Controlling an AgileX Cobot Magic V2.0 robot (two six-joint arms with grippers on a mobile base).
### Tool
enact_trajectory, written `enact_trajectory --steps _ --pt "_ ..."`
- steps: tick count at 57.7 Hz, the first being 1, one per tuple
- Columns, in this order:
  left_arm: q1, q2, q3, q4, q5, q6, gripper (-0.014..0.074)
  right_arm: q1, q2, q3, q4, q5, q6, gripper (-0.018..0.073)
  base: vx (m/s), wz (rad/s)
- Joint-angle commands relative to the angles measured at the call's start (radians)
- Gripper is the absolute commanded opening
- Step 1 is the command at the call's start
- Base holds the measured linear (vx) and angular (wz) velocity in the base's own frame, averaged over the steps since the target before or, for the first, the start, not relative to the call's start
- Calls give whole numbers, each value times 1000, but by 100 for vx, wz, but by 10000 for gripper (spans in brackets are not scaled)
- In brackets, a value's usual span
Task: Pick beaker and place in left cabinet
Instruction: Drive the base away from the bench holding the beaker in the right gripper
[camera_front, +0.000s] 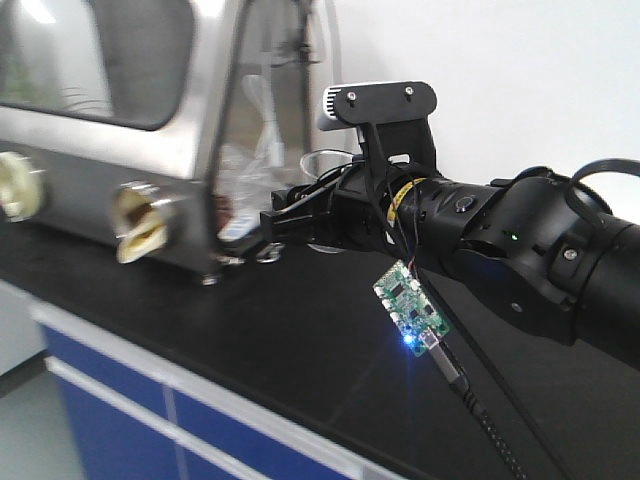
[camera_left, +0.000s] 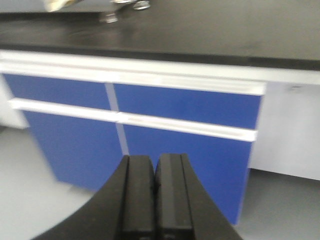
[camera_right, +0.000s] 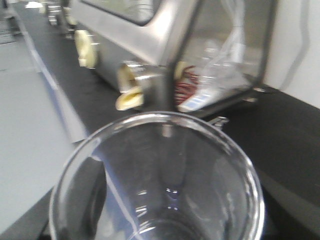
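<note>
Two pincers are at work. The left pincer (camera_left: 155, 197) is clenched on nothing, its fingers pressed flat together. It faces the blue drawer fronts (camera_left: 185, 102) under the edge of the worktop (camera_left: 200, 30).

The right pincer (camera_front: 285, 222) reaches level over the worktop toward 9 o'clock in the front view. Its own wrist view hides most of its fingers. The beaker (camera_right: 157, 185) fills the 6 o'clock half of that view, upright and mouth up, so I judge the glass gripped and lifted.

Beyond the beaker, at 12 o'clock, stands the steel glove box (camera_front: 150, 140). The left cabinet appears in no view.

The pick looks done and the carry is in hand. The next move calls for turning away from the glove box toward the cabinet, with the glass kept upright and clear of the box's corner.

- One beaker
- Two pincers
- One glove box, with two round ports (camera_front: 140, 222) in the front view
- Four blue drawer fronts
- One circuit board (camera_front: 412, 308), lit blue, dangling at 5 o'clock of the right pincer
</note>
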Motion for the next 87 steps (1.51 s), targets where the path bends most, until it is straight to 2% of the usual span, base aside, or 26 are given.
enact_trajectory --steps 1,50,87 --pt "-6 -10 -19 -11 -83 -1 -6 -5 -46 -37 -15 -72 0 54 -15 72" --pt "-6 -10 -19 -11 -83 -1 -6 -5 -46 -37 -15 -72 0 54 -8 66" --pt "-6 -10 -19 -11 -83 -1 -6 -5 -46 -37 -15 -72 0 54 9 57"
